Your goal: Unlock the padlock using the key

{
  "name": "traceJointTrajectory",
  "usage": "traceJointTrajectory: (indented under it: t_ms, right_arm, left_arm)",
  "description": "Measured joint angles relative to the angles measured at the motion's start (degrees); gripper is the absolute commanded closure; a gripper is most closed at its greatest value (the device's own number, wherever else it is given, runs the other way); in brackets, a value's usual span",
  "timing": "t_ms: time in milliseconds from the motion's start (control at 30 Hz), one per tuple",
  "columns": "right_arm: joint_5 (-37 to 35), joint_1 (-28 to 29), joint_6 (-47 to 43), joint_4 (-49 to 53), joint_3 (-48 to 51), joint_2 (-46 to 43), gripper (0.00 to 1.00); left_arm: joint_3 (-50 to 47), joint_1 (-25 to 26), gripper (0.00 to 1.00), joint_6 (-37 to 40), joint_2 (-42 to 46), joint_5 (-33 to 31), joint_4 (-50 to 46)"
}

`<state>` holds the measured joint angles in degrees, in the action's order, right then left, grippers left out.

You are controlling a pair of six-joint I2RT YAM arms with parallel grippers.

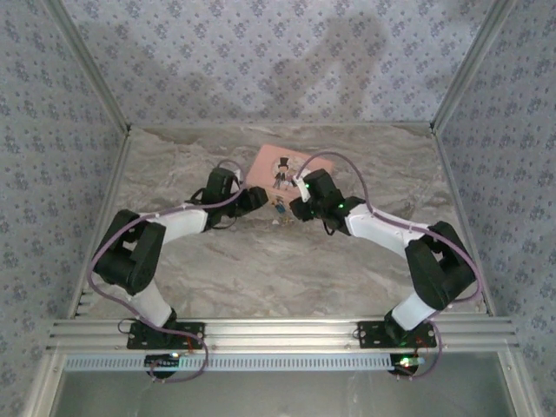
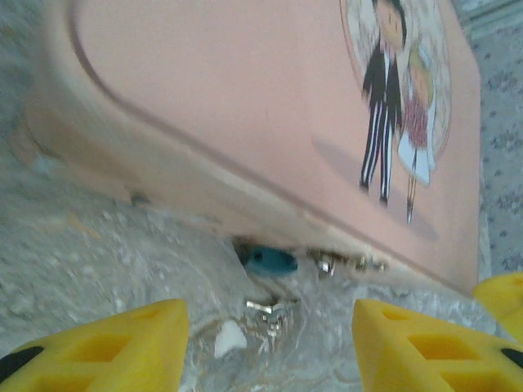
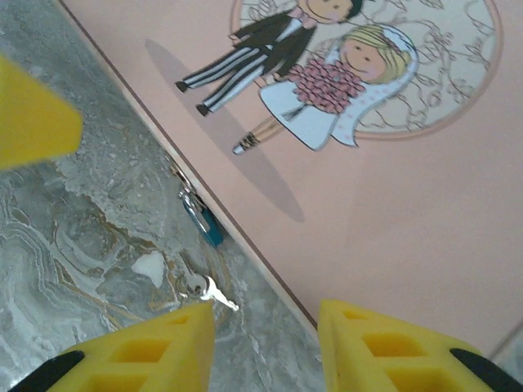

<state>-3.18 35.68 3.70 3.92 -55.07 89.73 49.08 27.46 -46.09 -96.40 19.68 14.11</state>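
1. Two grippers meet at the near edge of the pink tin [image 1: 280, 168], which lies flat at the far middle of the marbled desk [image 1: 261, 278]. The arms reach in from left and right, so both can work on one small spot.
2. The padlock [image 2: 271, 260], a small teal block, sits tucked against the tin's near side wall and touches it. Its silvery shackle [image 3: 193, 206] looks hooked to the tin's front, which would explain why it sits hard against the wall and not loose on the desk.
3. The key [image 3: 214, 296], a thin bright sliver, lies flat on the desk just on the near side of the padlock. It is apart from the padlock and not in the keyhole, and nothing touches it.
4. The left gripper [image 2: 268, 327] hovers low with its yellow fingers [image 2: 98, 347] spread wide, pinching nothing. Padlock and key lie ahead of the gap, so it seems placed to steady the padlock.
5. The right gripper [image 3: 265, 320] points down at the same spot, its fingers parted over bare desk and holding nothing. The key lies just beyond its tips, which suits a pick-up.
6. By my judgement the unlocking has not begun, because the key must first be lifted. Thin and flat on a hard desk, it may skid away from a pinch.
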Motion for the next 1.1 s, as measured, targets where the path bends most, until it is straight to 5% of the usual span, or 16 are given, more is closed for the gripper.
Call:
traceJointTrajectory:
  t_ms: [267, 567, 800, 867, 967, 1100]
  right_arm:
    - [1.57, -3.1, 4.55, -1.57, 1.53, 0.35, 0.71]
    - [0.98, -8.48, 6.23, -3.28, -6.03, 8.11, 0.68]
    - [0.31, -9.4, 8.98, -5.73, -3.34, 6.34, 0.48]
    - [0.68, -8.61, 11.56, -7.52, 0.63, 3.17, 0.01]
    - [2.19, -7.08, 15.52, -12.74, 5.88, -0.37, 0.1]
    - [2.75, -5.75, 20.33, -19.69, 8.96, -0.63, 0.11]
  left_arm:
    - [0.33, -1.09, 0.44, 0.72, 0.57, -4.22, -0.46]
    - [15.15, -5.9, 0.42, 4.74, -0.46, -7.3, -7.41]
    - [24.15, -7.54, 0.42, 7.32, -7.48, -7.82, -10.58]
    - [25.2, -7.54, 0.42, 7.54, -9.73, -7.21, -11.3]
    - [26.49, -7.54, 0.42, 7.54, -13.05, -6.12, -12.07]
    - [26.64, -7.48, 0.43, 7.48, -15.3, -5.09, -12.68]
